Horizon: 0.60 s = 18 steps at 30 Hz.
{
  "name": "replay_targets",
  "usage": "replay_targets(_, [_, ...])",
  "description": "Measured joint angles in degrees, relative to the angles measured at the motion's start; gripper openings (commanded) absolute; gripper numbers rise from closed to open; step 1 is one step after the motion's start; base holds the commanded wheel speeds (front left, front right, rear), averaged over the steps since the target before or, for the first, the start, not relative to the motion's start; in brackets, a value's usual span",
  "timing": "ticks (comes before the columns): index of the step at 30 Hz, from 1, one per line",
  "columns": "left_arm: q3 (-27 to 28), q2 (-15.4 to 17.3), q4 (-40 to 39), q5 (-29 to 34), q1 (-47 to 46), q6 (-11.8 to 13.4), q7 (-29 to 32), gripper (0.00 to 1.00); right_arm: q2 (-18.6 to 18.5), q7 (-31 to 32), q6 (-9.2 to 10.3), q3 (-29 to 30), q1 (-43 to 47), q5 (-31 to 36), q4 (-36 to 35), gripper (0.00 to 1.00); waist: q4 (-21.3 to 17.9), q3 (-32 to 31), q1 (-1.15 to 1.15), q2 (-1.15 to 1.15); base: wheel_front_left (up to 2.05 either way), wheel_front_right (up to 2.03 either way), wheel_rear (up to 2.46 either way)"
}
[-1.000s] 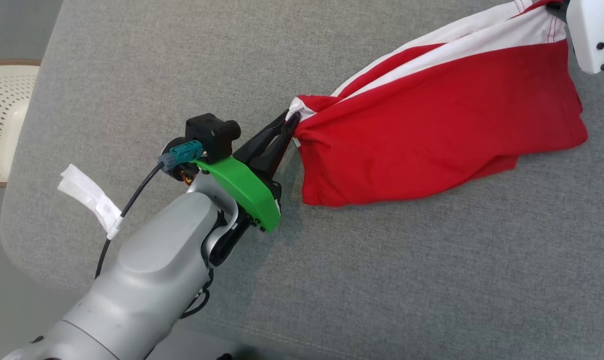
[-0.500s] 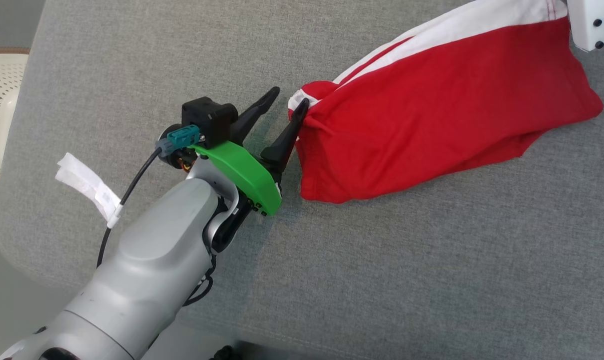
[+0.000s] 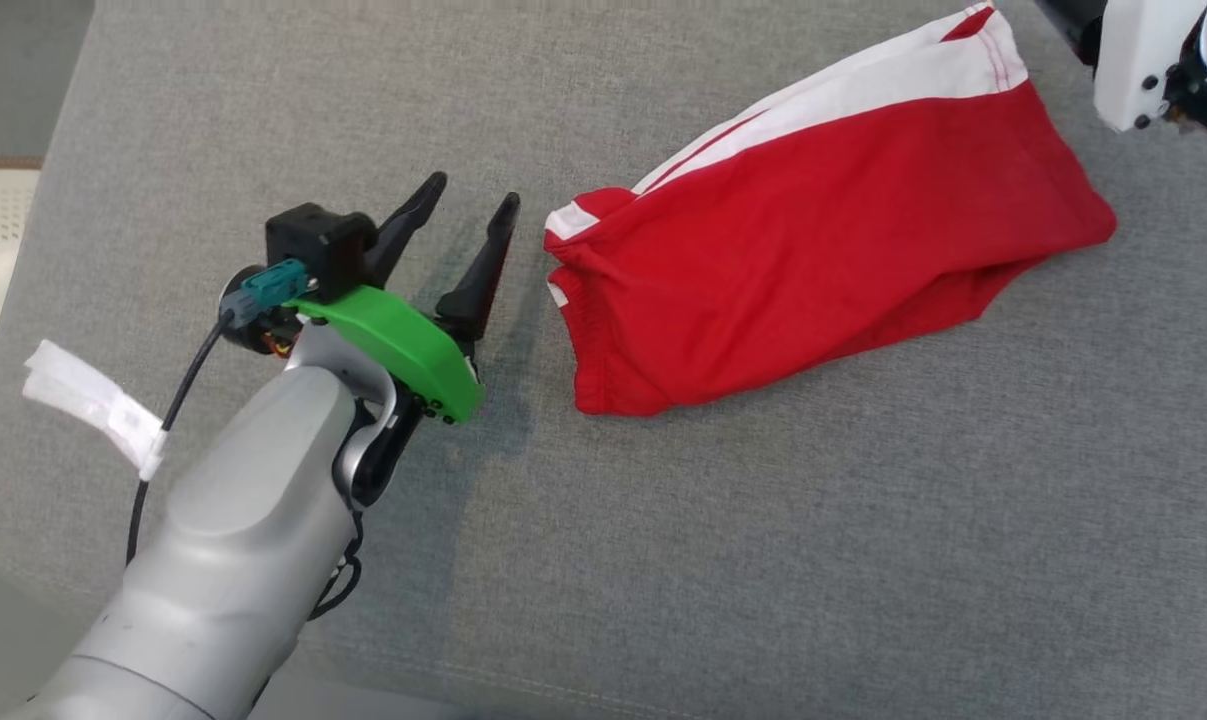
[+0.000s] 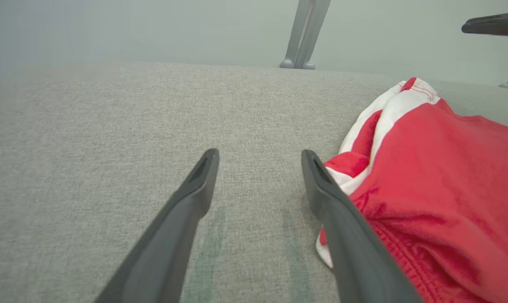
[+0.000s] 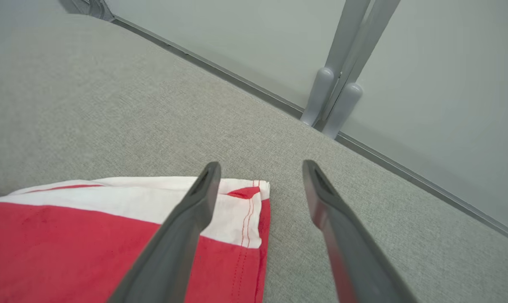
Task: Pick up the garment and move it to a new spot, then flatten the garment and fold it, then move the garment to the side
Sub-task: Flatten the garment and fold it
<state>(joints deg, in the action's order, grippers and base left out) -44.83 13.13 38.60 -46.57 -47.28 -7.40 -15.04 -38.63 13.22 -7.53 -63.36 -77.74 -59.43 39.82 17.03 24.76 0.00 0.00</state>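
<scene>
The left gripper has released the garment, now lying just to its right; the right gripper gapes empty.

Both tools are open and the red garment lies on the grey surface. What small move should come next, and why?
Probably draw both tools back, clear of the garment. The cloth lies rumpled and doubled over on the grey surface, not yet flat, and both the left tool and the right tool are open and hold nothing.
</scene>
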Motion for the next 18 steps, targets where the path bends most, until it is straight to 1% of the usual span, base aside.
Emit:
replay_targets(2, [2.57,0.31,-0.63,0.91,1.47,0.00,0.01,1.00,0.63,-4.31,0.00,0.78,2.14,-0.77,-0.45,1.00,-0.62,-1.17,0.00,0.00,0.00,0.00,0.00])
replay_targets(3, [4.16,0.54,-2.50,1.67,2.53,0.00,0.01,1.00,0.97,-7.44,0.00,1.21,3.69,-1.03,-1.03,1.00,-1.06,-1.95,0.00,0.00,0.00,0.00,0.00])
replay_targets(4, [5.15,0.51,-3.54,1.94,3.07,0.00,0.00,1.00,1.24,-8.91,0.00,1.54,4.45,-1.20,-1.19,1.00,-1.31,-2.35,0.00,0.00,0.00,0.00,0.00])
replay_targets(5, [7.53,0.29,-5.56,2.38,4.33,-0.01,0.01,1.00,1.63,-11.70,0.00,2.47,6.06,-2.15,-1.43,1.00,-1.81,-3.17,0.00,0.00,0.00,0.00,0.00])
replay_targets(7, [11.02,0.24,-8.29,4.23,6.57,-0.04,0.00,1.00,1.59,-16.25,0.00,4.13,8.95,-3.64,-2.04,1.00,-2.51,-4.45,0.00,0.00,0.00,0.00,0.00])
replay_targets(9, [14.78,-0.11,-10.83,5.68,9.34,-0.07,-0.02,1.00,1.12,-20.45,0.03,4.69,12.25,-3.75,-3.61,1.00,-3.26,-5.91,0.00,0.00,0.00,0.00,0.00])
replay_targets(11, [17.28,-0.68,-12.70,7.72,11.83,-0.07,-0.09,1.00,0.98,-24.48,0.03,5.78,15.12,-3.74,-4.87,1.00,-3.99,-7.13,0.00,0.00,0.00,0.00,0.00])
replay_targets(14, [20.42,-1.82,-14.81,9.67,15.32,-0.07,-0.09,1.00,1.07,-27.30,0.03,8.36,19.65,-3.41,-6.66,1.00,-5.17,-8.86,0.00,0.00,0.00,0.00,0.00])
replay_targets(16, [22.57,-2.30,-16.21,11.61,17.82,-0.07,-0.09,1.00,1.72,-27.99,0.03,10.82,23.34,-1.62,-8.05,1.00,-6.26,-10.03,0.00,0.00,0.00,0.00,0.00])
replay_targets(17, [23.60,-2.57,-16.92,12.49,18.96,-0.07,-0.09,1.00,2.41,-28.03,0.03,12.92,25.27,-0.21,-8.81,1.00,-6.86,-10.55,0.00,0.00,0.00,0.00,0.00])
replay_targets(18, [24.71,-2.85,-17.64,13.55,20.11,-0.07,-0.09,1.00,3.32,-28.04,0.03,16.19,27.19,1.46,-9.95,1.00,-7.50,-11.00,0.00,0.00,0.00,0.00,0.00])
